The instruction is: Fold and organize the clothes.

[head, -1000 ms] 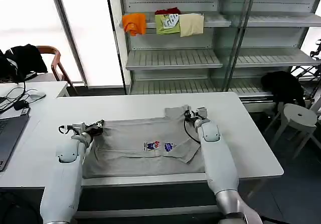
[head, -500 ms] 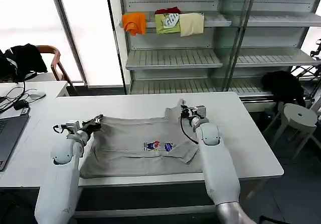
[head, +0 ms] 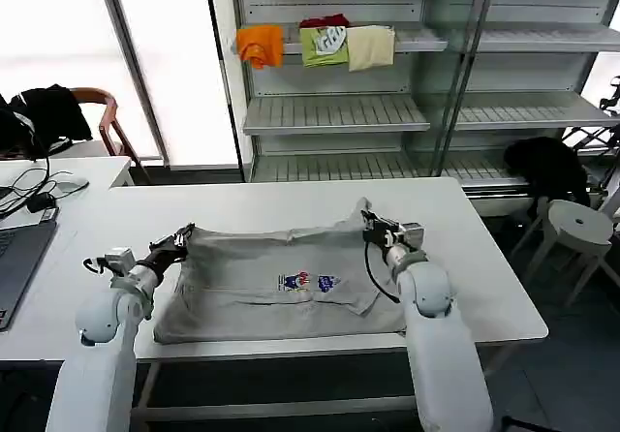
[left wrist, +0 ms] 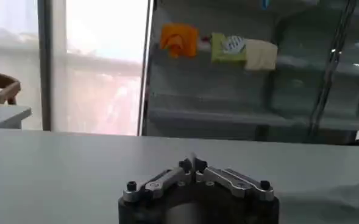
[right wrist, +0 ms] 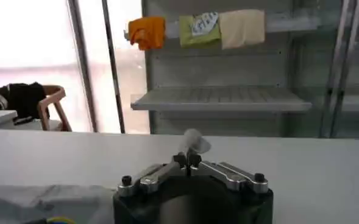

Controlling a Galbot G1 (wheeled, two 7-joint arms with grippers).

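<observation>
so, step in hand: the spread-and-straighten stage before any fold, as i judge it; both arms pinch the far corners of the light grey short-sleeved t-shirt of soft fabric point(head: 276, 282) and hold it taut across its width
shirt: lies flat on the white rectangular table point(head: 484, 258), between the two arms, small multicoloured chest print point(head: 306, 282) facing up, near hem just at the table's near edge, the two far corners lifted a little off the surface
left gripper point(head: 176, 242): at the shirt's far left corner, fingers pressed together on a tuft of the grey cloth
right gripper point(head: 372, 222): at the shirt's far right corner by the sleeve, fingers closed on a peak of fabric that stands up from the table
next move: probably calls for carrying both pinched corners together, level, toward the near hem so the shirt folds in half; uneven travel would skew the crease, and the soft cloth could slip from so small a pinch
head view: gives the whole layout, both arms, the print, and the grey metal shelving point(head: 334, 112) behind with folded orange, green and cream garments point(head: 320, 45)
left wrist view: looks along the tabletop; its fingertips point(left wrist: 192, 165) meet with only a sliver of pale cloth between them, and a grey ripple of shirt sits low at one side
right wrist view: shows the pinched tuft poking up past the closed fingertips point(right wrist: 187, 159), plus loose grey cloth lying low beside the gripper, which the head view cannot resolve so closely
</observation>
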